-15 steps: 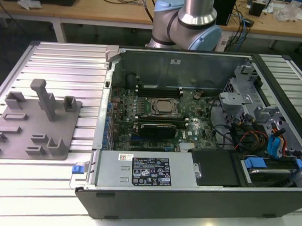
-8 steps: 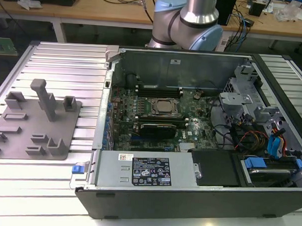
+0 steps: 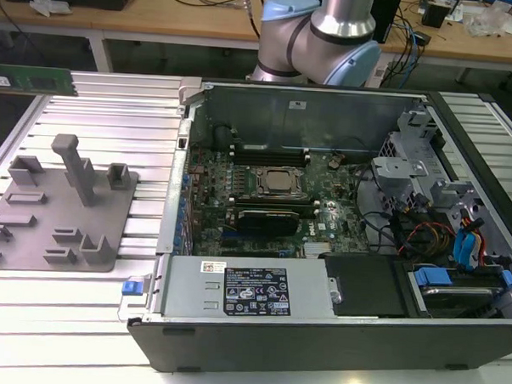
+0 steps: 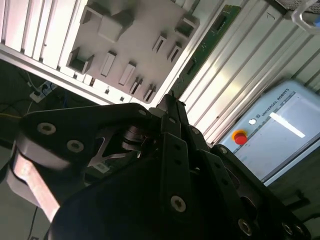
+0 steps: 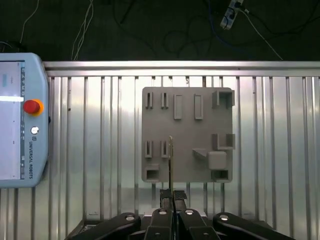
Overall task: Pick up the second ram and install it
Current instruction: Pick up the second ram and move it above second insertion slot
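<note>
In both wrist views my gripper [image 5: 172, 198] [image 4: 172, 102] is shut on the second ram, a thin green board. In the first wrist view the ram [image 5: 171, 160] shows edge-on, reaching out from the fingertips above the grey fixture [image 5: 187, 145]. The second wrist view shows its green face [image 4: 207, 47] running out from the fingertips beside the fixture [image 4: 142, 22]. The open computer case [image 3: 183, 155] with its black memory slots [image 3: 270, 154] lies in the middle of the exterior view.
The grey fixture [image 3: 42, 225] sits on the ribbed table at the exterior view's left. A green board strip [image 3: 31, 80] shows by the table's far rail. A teach pendant [image 5: 20, 120] lies beside the fixture. The arm's base [image 3: 322, 33] stands behind the case.
</note>
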You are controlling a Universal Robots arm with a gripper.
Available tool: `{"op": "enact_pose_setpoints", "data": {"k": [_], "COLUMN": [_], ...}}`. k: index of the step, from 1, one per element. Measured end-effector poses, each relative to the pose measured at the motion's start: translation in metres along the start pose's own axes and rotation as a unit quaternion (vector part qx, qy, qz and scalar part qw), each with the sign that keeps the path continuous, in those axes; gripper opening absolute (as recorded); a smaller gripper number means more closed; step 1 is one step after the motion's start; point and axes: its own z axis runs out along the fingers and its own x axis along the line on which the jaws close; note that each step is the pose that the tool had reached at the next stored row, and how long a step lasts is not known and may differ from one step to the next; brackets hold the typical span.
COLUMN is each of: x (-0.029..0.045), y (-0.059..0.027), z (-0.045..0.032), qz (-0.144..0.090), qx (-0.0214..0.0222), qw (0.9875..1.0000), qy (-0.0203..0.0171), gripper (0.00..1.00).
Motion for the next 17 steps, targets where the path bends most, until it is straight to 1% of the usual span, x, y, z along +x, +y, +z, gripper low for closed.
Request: {"op": "enact_pose_setpoints", "data": {"k": [3,5,7,8,10,11,12,13,15,16,17], "x": [-0.0001,-0.0001,0.0,0.0,0.0,-0.0001,0.0,-0.0001,0.0,-0.0001,-0.0001], "y": [-0.0126,-0.0297,-0.0435,-0.0538,-0.0687,-0.0774,-0.088,-0.0948,-0.1156,-0.1232,-0.1279], "z": [-0.0007,-0.0016,-0.0023,-0.0029,-0.0037,-0.0042,-0.0047,-0.005,-0.006,-0.0061,-0.0059], "qz": [0.0,0.0,0.0,0.0,0.0,0.0,0.0,0.0,0.0,0.0,0.0], "qx": [-0.0013,-0.003,-0.0042,-0.0051,-0.0062,-0.0068,-0.0076,-0.0081,-0.0096,-0.0104,-0.0109], "qw": [1.0,1.0,1.0,1.0,1.0,1.0,1.0,1.0,1.0,0.9999,0.9999], "qy": [0.0,0.0,0.0,0.0,0.0,0.0,0.0,0.0,0.0,0.0,0.0], "gripper": [0.09,0.09,0.09,0.09,0.09,0.09,0.09,0.09,0.09,0.09,0.09]}}
